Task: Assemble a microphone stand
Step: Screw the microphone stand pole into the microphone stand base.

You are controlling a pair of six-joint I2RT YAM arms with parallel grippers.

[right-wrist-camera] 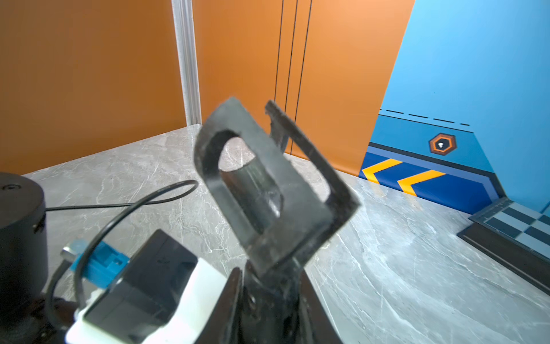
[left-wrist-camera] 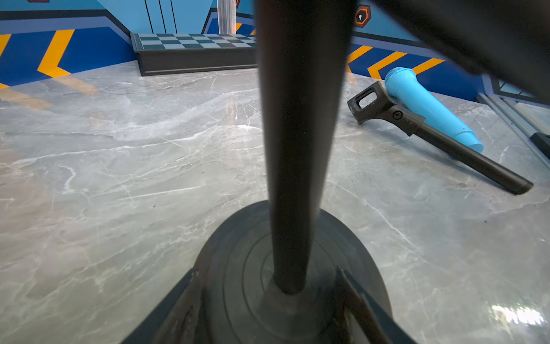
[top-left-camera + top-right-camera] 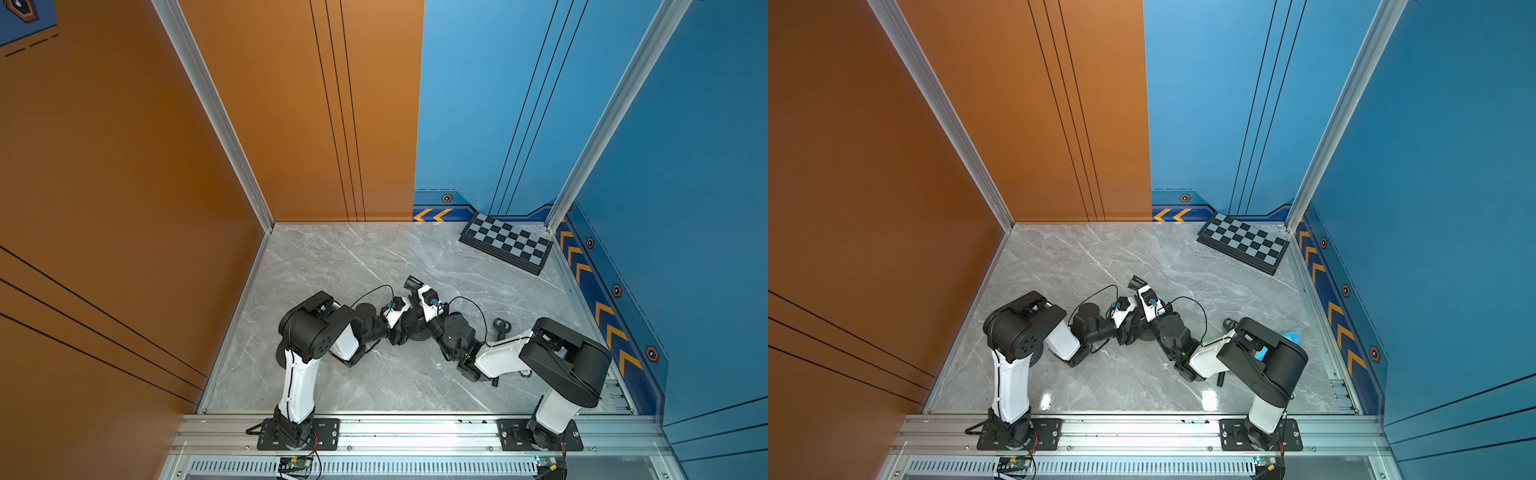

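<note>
- While clamping the pole [image 2: 294, 149] tight in the right fingers [image 1: 315, 321], press straight down into the base [image 2: 238, 268].
- Brace with left fingers [image 2: 178, 309], spread wide astride it.

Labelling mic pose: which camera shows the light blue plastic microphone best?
Left wrist view: the light blue plastic microphone lies almost whole and sharp, its near side crossed by a black clip-ended rod. In a top view only a sliver of it shows behind the right arm. The right wrist view misses it.
</note>
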